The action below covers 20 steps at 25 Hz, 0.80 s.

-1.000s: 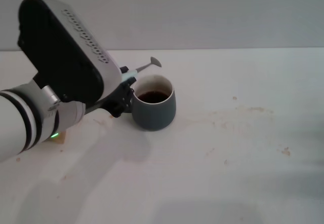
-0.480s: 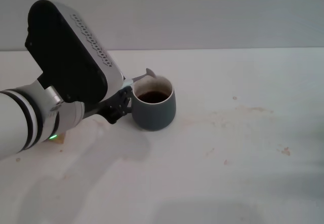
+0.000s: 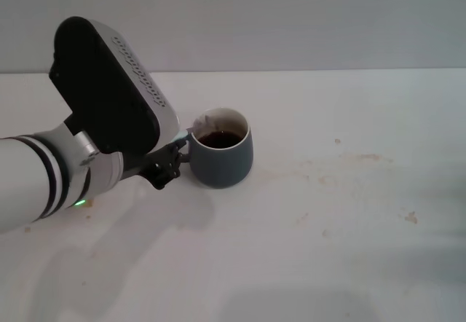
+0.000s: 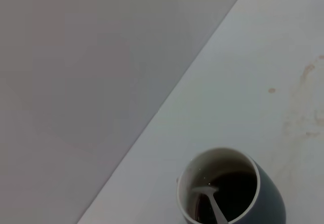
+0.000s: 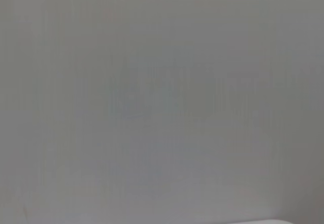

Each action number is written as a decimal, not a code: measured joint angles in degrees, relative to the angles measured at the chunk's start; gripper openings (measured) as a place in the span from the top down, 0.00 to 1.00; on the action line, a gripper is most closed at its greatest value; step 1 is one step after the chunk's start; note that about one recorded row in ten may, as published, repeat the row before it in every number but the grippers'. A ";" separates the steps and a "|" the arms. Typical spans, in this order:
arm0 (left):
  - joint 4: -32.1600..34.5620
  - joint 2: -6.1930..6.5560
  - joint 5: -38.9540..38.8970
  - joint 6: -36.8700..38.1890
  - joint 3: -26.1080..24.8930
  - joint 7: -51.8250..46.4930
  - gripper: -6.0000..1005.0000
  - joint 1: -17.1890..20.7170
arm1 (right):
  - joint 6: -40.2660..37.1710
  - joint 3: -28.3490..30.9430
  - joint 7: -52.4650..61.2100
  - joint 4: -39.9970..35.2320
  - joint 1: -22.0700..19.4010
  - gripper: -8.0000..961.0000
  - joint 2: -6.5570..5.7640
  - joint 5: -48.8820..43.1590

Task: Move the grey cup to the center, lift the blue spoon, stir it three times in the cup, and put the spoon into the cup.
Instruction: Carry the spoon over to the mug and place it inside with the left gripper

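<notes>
Where the white table (image 3: 328, 264) meets the pale wall, the following items are present.

Item: the grey cup (image 3: 222, 149). Squat dark blue-grey mug, cream inside and at the rim, dark liquid within. Stands upright on the table, left of the middle of the head view. Also seen from above in the left wrist view (image 4: 263, 193).

Item: the blue spoon (image 3: 191, 132). Pale handle leaning over the cup's left rim, metal bowl dipped inside the cup. In the left wrist view the bowl (image 4: 205, 191) lies against the cream inner wall at the edge of the liquid, the neck running out of the picture.

Item: the left gripper (image 3: 171, 160). Positioned just left of the cup, at the end of a white arm with a large black housing above it. Its dark fingertips are clamped on the spoon's handle end, close beside the cup's wall.

Item: the right gripper. Not seen in any view; its wrist camera faces a blank grey surface.

Item: table surface. Faint brownish stains (image 3: 364, 158) lie to the right of the cup, well apart from it.
</notes>
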 joint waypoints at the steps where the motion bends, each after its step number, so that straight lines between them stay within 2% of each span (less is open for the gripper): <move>1: 0.40 0.00 -0.01 -0.07 0.06 0.01 0.82 -0.34 | 0.00 0.00 0.00 0.03 -0.03 0.99 0.00 0.00; 20: 7.98 -0.11 -0.48 -0.61 0.19 0.03 0.82 -7.52 | -0.01 -0.29 0.00 -0.01 -0.33 0.99 0.00 0.00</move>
